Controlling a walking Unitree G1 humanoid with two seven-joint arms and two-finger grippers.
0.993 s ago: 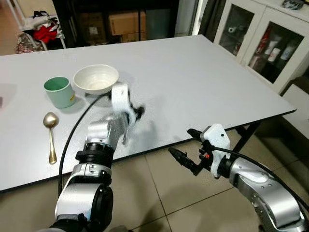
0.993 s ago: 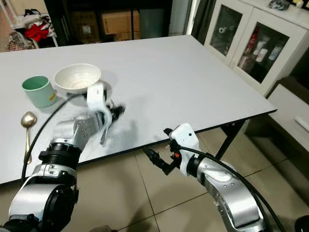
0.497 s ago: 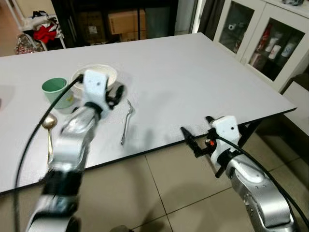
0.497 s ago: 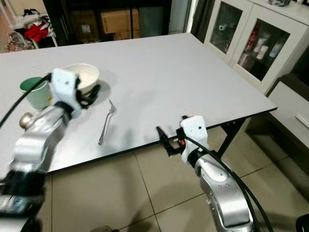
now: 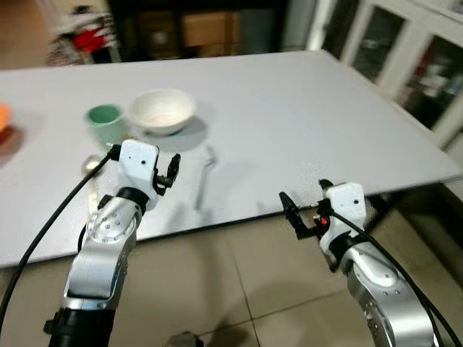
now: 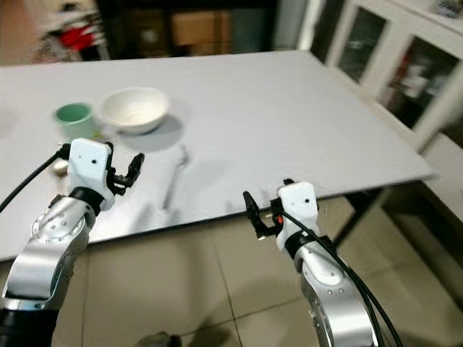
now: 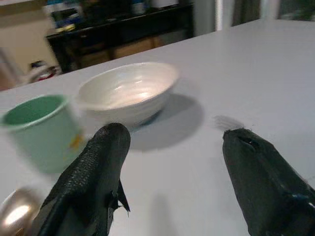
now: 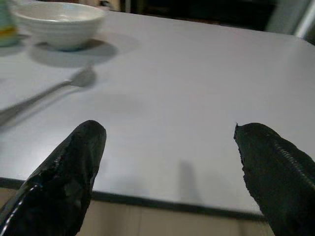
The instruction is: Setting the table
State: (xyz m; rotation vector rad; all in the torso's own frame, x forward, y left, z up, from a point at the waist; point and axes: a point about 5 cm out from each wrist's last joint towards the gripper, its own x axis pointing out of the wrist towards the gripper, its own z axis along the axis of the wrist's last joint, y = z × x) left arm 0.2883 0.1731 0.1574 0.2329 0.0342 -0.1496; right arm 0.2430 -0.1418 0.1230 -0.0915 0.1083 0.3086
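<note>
Fork point(image 5: 203, 176) blurred, perhaps flat; spoon point(image 7: 15, 216) cut off.

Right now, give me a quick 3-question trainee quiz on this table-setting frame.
1. True or false: the left gripper is holding the fork.
2. What stands right beside the white bowl on the table? A) a plate B) a green cup C) a glass
3. Fill in: the right gripper hovers, fingers open, off the table's near ____.

Key: 1 false, it is open and empty, and the fork lies on the table. 2 B, green cup. 3 edge.
</note>
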